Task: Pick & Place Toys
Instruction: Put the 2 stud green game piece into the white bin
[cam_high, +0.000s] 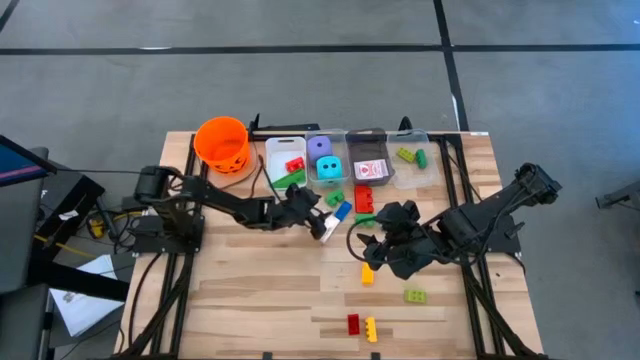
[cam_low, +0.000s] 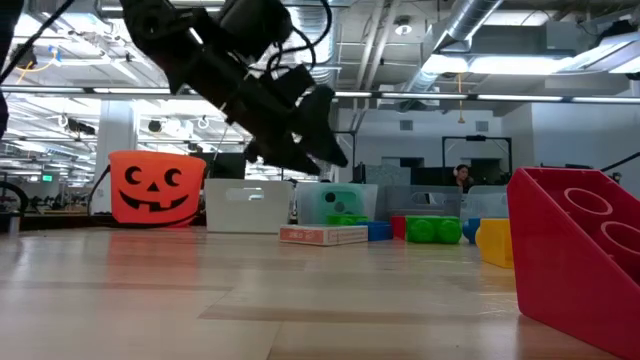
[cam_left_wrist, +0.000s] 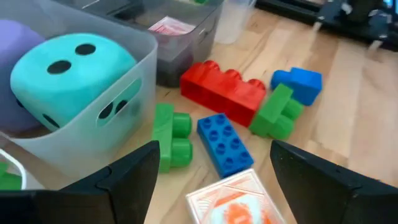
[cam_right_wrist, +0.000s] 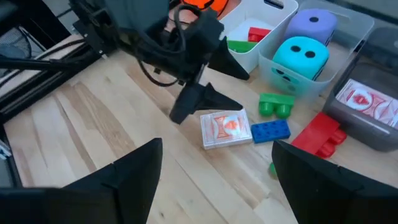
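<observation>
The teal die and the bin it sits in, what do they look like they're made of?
The teal die looks like soft foam or matte rubbery plastic: rounded edges, dull surface, no glare. The bin around it looks like thin translucent plastic: the die's dots show hazily through its frosted wall. Neither can be confirmed by look alone.

Orange pumpkin-face bucket (cam_high: 222, 143) at table's (cam_high: 250, 300) far edge, row of bins (cam_high: 345, 160) beside it
</observation>
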